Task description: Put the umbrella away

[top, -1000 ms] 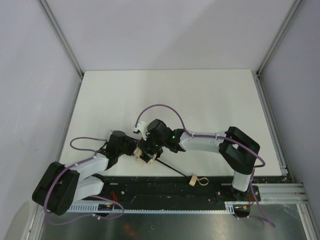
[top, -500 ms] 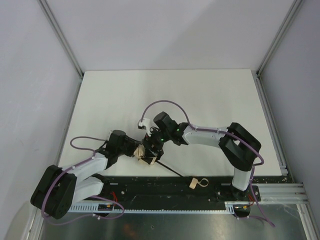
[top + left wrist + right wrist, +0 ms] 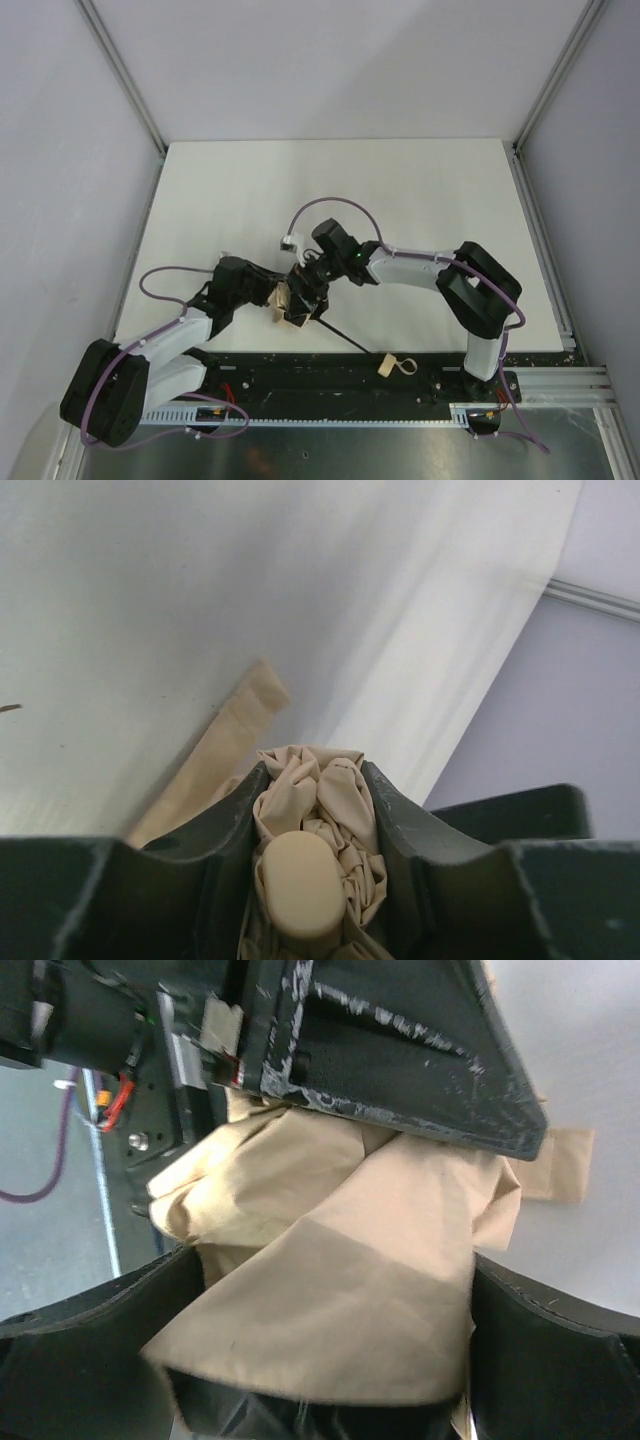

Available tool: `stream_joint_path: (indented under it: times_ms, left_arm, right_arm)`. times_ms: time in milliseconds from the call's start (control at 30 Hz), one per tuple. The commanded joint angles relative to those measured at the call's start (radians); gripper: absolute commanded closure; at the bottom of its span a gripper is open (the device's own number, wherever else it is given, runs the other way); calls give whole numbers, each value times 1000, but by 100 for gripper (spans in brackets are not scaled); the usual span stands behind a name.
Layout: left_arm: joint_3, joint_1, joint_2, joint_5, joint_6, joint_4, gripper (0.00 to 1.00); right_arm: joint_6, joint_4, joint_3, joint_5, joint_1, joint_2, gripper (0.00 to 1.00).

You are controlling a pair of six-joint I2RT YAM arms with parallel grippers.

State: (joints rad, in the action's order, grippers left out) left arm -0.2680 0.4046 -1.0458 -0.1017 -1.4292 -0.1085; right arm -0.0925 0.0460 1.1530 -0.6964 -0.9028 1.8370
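Fabric is bunched up between both arms at the near middle of the surface (image 3: 400,190), and that's the umbrella (image 3: 291,303). Its dark shaft (image 3: 345,340) sticks out toward the right arm's base, and the handle (image 3: 385,366) and wrist loop (image 3: 407,362) lie past the near edge on the dark rail (image 3: 300,372).

The left pincer (image 3: 272,298) is clamped on the canopy's tip end. The right pincer (image 3: 303,300) sits right beside it with cloth filling its span, wide open and just starting to close.

The risk is two grips this close on soft cloth. If one pulls while the other holds, the folds could slide out rather than the shaft telescoping in. The shaft looks fully extended, so pushing off-axis could bend it or swing the handle round. The loop could also snag on the rail.

From overhead you get the layout, shaft, handle and both arms, but the bundle is buried under them. The left wrist view shows the rounded cap (image 3: 297,882) seated between its fingers (image 3: 400,830), and a loose closure strap (image 3: 225,745) trailing on the surface. The right wrist view shows broad folds and the left pincer's body just above, but no shaft.
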Motion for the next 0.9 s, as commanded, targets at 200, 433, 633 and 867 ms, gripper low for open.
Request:
stream_joint_path:
  times_ms: [200,433,633,867]
  left_arm:
    - [-48,-7,21,-134,-181,-118,100]
    - [-39,2,28,-132,-152,-88,100]
    - [-40,6,75,-84,31,-83,46]
    - [-36,78,140,-7,96,-82,8]
  right_arm:
    - [113,18,36,477,-154,33,28]
    - [63,-89,37,335,-120,-1,92]
    - [-72,-137,36,30,2,6,100]
    - [-400,-381,36,-267,73,45,100]
